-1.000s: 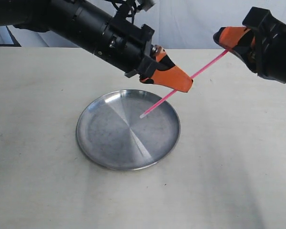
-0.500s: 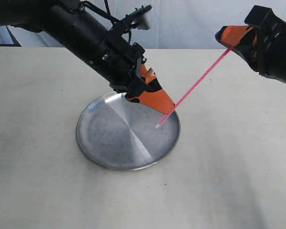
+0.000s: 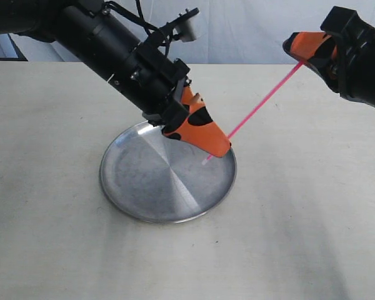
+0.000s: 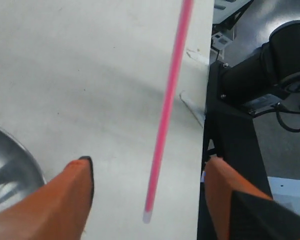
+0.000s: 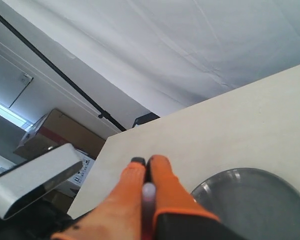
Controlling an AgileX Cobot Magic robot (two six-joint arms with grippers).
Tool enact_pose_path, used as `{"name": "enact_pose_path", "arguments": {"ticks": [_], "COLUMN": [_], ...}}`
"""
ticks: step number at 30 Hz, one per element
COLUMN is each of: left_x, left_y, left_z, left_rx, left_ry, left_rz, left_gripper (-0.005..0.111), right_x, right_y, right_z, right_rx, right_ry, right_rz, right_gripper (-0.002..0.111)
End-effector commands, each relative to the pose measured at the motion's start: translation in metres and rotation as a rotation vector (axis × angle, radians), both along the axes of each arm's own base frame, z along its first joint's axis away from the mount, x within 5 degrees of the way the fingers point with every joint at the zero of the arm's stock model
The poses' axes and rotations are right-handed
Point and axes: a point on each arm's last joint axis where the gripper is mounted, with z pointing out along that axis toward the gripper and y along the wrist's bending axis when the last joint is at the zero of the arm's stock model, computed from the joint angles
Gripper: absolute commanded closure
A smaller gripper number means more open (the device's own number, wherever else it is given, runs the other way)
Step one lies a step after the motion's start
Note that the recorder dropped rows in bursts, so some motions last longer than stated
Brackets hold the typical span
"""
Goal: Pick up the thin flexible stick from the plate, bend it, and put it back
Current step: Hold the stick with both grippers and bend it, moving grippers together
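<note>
Exterior view: the right gripper [image 3: 291, 47] is pinching the thin flexible stick [image 3: 262, 103] by its upper end, slanting it down over the plate [image 3: 131, 187] on the tabletop [image 3: 300, 219]. The left gripper [image 3: 216, 147] is hovering at the stick's lower tip.
Left wrist view: its jaws are gaping wide, either side of the whitish tip and clear of it.
Right wrist view: its jaws are clamping the stick.

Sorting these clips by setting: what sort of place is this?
Probably a robot lab or test room rather than a home: a bare beige table with a white sheet hung behind it, black robot arms working over it, and a cardboard box stored to one side.
</note>
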Motion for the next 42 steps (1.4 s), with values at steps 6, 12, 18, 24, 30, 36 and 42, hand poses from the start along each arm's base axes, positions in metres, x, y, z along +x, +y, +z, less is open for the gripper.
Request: {"name": "enact_pose_path", "arguments": {"ticks": [6,12,18,24,30,36,42], "left_x": [-0.003,-0.002,-0.002,-0.002,-0.002,-0.002,-0.002], "left_y": [-0.002,-0.002,0.0,0.001,0.0,-0.001,-0.001], "left_z": [0.005,0.004,0.001,0.0,0.001,0.003,0.003], "left_rx": [-0.048,-0.042,-0.002,0.01,-0.008,-0.038,-0.048], "left_ry": [0.008,0.004,-0.019,-0.031,-0.045,-0.05,-0.074], "left_rz": [-0.008,-0.008,-0.025,-0.034,-0.046,-0.05,-0.067], "left_gripper": [0.045,0.046,0.082,0.106,0.106,0.106,0.106], "right_x": [0.0,-0.001,-0.002,-0.002,-0.002,-0.002,0.003], "right_y": [0.001,0.003,0.004,0.004,0.003,0.004,0.006], "right_z": [0.006,0.009,0.011,0.011,0.006,0.005,-0.004], "right_rx": [0.04,0.065,0.08,0.056,-0.021,-0.053,-0.073], "right_ry": [-0.04,-0.061,-0.076,-0.086,-0.067,-0.069,-0.04], "right_rz": [0.01,0.033,0.05,0.051,0.048,0.064,0.083], "right_gripper": [0.109,0.109,0.109,0.109,0.109,0.109,0.109]}}
